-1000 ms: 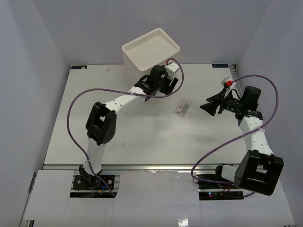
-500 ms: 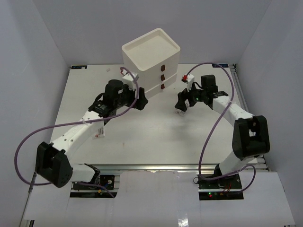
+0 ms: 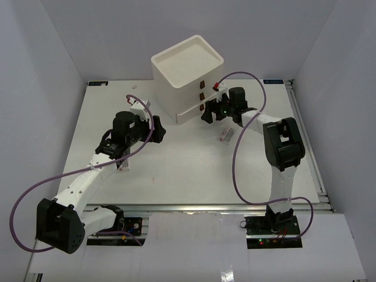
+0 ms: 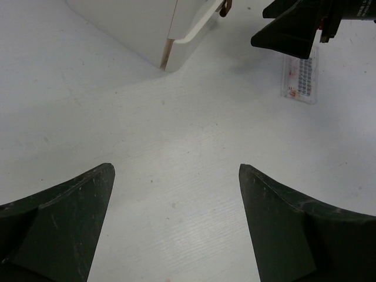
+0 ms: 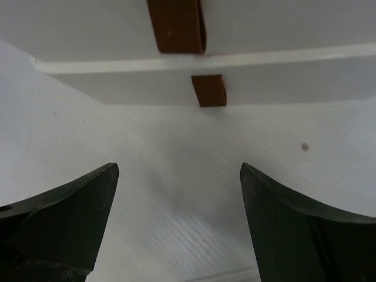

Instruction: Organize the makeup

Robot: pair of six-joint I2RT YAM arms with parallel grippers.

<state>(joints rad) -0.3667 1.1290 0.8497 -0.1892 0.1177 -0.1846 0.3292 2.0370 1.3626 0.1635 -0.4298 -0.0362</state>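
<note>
right gripper | jaws spread | packet just beside, untouched

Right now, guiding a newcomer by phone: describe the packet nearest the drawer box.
Find the big white drawer box at the table's far edge. Before its lowest drawer, beside the right claw, lies a flat white red-printed packet; the other packet sits under the left arm.

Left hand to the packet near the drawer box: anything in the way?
Nothing visible lies between the left hand and the red-printed packet, only bare table. The right hand hangs close beyond the packet's far end, by the drawer box, and may crowd the approach.
</note>
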